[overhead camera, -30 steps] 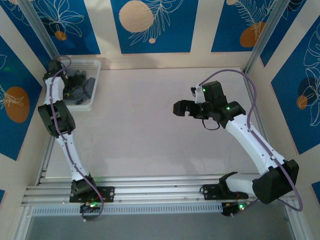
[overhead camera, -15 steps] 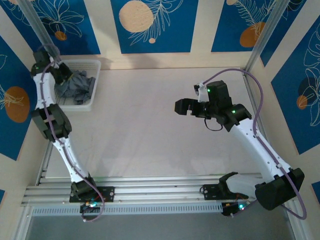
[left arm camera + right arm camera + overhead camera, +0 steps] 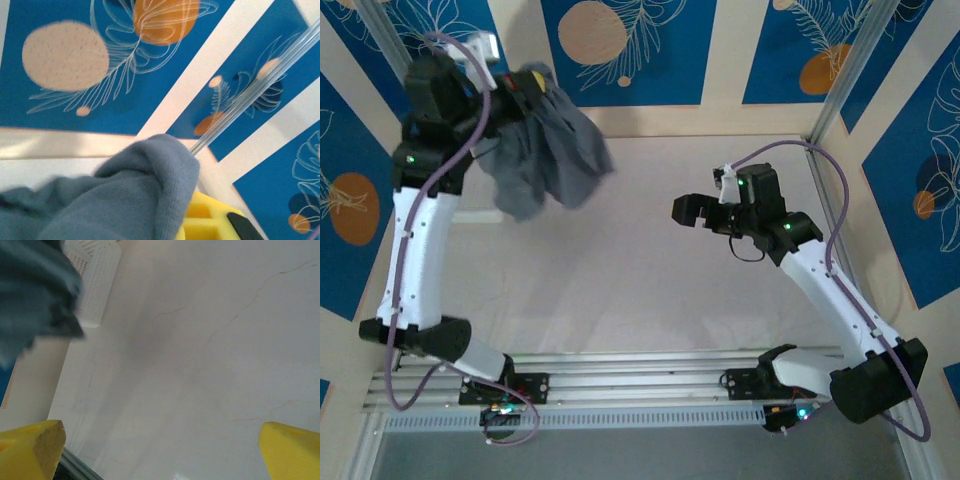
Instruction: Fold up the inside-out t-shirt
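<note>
Behind the t-shirt (image 3: 31, 290), a white basket (image 3: 96, 287)

The left arm (image 3: 415, 230) rears up tall at the far left, elbow low, with the left gripper (image 3: 523, 88) clamped on the inside-out t-shirt (image 3: 550, 150) held aloft; the right arm (image 3: 820, 280) stretches inward, the right gripper (image 3: 688, 211) tilted down, jaws spread wide.

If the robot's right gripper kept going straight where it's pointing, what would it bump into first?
Probably the bare table; the right gripper aims down at it. The grey t-shirt hangs off to the side, though depth is hard to judge.
</note>
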Robot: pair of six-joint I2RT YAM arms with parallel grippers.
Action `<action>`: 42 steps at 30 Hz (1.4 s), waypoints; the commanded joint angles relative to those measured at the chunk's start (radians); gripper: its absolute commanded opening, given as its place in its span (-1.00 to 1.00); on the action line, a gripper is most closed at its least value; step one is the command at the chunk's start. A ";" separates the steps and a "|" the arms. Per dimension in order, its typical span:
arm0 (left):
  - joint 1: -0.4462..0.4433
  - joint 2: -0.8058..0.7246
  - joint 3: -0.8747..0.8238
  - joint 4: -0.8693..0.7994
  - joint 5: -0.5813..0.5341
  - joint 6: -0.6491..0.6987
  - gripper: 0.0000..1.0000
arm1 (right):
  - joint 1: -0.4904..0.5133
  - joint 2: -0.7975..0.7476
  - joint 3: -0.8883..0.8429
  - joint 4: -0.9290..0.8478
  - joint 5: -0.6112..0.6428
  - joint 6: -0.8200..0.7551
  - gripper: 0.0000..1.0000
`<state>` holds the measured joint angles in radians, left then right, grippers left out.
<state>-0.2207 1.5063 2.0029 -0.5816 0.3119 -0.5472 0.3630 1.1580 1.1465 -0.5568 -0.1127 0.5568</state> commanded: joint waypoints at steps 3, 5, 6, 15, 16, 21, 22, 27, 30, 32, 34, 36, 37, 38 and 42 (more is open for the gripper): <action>-0.042 0.089 -0.252 0.059 -0.157 0.052 0.01 | -0.066 -0.041 -0.046 0.006 -0.039 0.047 0.98; -0.042 0.108 -0.280 0.016 -0.174 0.070 0.33 | -0.086 -0.048 -0.062 0.006 -0.060 0.045 0.98; -0.042 0.107 -0.302 0.006 -0.175 0.081 0.40 | -0.093 -0.048 -0.068 0.005 -0.067 0.040 0.98; -0.085 -0.042 -0.615 -0.041 -0.234 0.089 0.51 | -0.087 0.071 -0.176 0.112 -0.098 0.064 0.99; -0.096 -0.058 -0.658 -0.043 -0.235 0.078 0.51 | -0.084 0.095 -0.185 0.122 -0.100 0.073 1.00; -0.170 -0.170 -0.918 -0.036 -0.252 -0.027 0.51 | -0.048 0.226 -0.219 0.156 -0.124 0.131 0.86; -0.184 -0.185 -0.955 -0.039 -0.260 -0.042 0.51 | -0.038 0.245 -0.220 0.158 -0.141 0.140 0.84; -0.233 -0.217 -1.124 -0.043 -0.303 -0.103 0.50 | 0.045 0.308 -0.259 0.211 -0.159 0.173 0.66; -0.235 -0.185 -1.183 -0.014 -0.284 -0.126 0.47 | 0.054 0.321 -0.271 0.226 -0.158 0.185 0.15; -0.235 -0.155 -1.204 0.017 -0.248 -0.140 0.41 | 0.054 0.308 -0.270 0.231 -0.154 0.183 -0.26; -0.235 -0.127 -1.221 0.062 -0.211 -0.159 0.22 | 0.054 0.288 -0.268 0.238 -0.150 0.173 -0.57; -0.235 -0.102 -1.224 0.098 -0.191 -0.171 -0.13 | 0.053 0.270 -0.261 0.232 -0.137 0.152 -0.91; -0.235 -0.095 -1.220 0.104 -0.190 -0.171 -0.34 | 0.051 0.265 -0.255 0.218 -0.127 0.142 -1.00; -0.235 -0.090 -1.210 0.101 -0.194 -0.167 -0.56 | 0.050 0.257 -0.248 0.198 -0.110 0.131 -1.00; -0.231 -0.112 -1.155 0.024 -0.264 -0.129 -1.00 | 0.026 0.181 -0.255 0.169 -0.046 0.114 -1.00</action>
<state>-0.4477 1.4155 0.7986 -0.5240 0.0826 -0.6971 0.4072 1.4082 0.8825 -0.3550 -0.2100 0.6979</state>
